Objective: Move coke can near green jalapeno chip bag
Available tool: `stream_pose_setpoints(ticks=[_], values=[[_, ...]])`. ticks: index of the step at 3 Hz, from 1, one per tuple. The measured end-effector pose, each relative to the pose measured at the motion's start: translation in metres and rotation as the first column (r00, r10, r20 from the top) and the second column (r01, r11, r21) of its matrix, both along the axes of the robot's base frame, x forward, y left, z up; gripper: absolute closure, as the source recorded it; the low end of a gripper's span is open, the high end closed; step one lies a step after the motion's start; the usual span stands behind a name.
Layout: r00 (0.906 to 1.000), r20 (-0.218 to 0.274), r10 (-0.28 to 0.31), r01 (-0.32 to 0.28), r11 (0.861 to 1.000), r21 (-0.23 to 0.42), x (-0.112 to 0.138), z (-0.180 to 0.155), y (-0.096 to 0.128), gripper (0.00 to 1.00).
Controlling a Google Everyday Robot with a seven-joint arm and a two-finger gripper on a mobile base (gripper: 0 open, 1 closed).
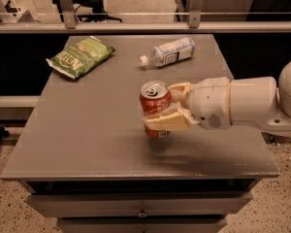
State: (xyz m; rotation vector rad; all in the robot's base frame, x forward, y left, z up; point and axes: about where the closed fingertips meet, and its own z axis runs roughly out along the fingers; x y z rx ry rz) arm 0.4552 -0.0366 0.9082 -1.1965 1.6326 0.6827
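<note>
The coke can, red-orange with a silver top and pull tab, is upright and held a little above the middle of the grey table. My gripper comes in from the right on a white arm and is shut on the can, one cream finger across its front and one behind. The green jalapeno chip bag lies flat at the table's far left, well apart from the can.
A clear plastic bottle lies on its side at the table's far middle, behind the can. The table has drawers under its front edge. A rail and chair legs stand beyond the far edge.
</note>
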Motion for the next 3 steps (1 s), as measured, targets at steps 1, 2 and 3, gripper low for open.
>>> stream_pose_setpoints(ticks=[1, 2, 3], values=[[0.9978, 0.065, -0.013, 0.01, 0.999, 0.044, 0.03, 0.007, 0.008, 1.0], [0.9881, 0.149, -0.037, 0.026, 0.997, 0.072, 0.093, 0.02, 0.013, 1.0], [0.9775, 0.209, -0.03, 0.015, 0.997, 0.074, 0.159, 0.03, 0.028, 1.0]])
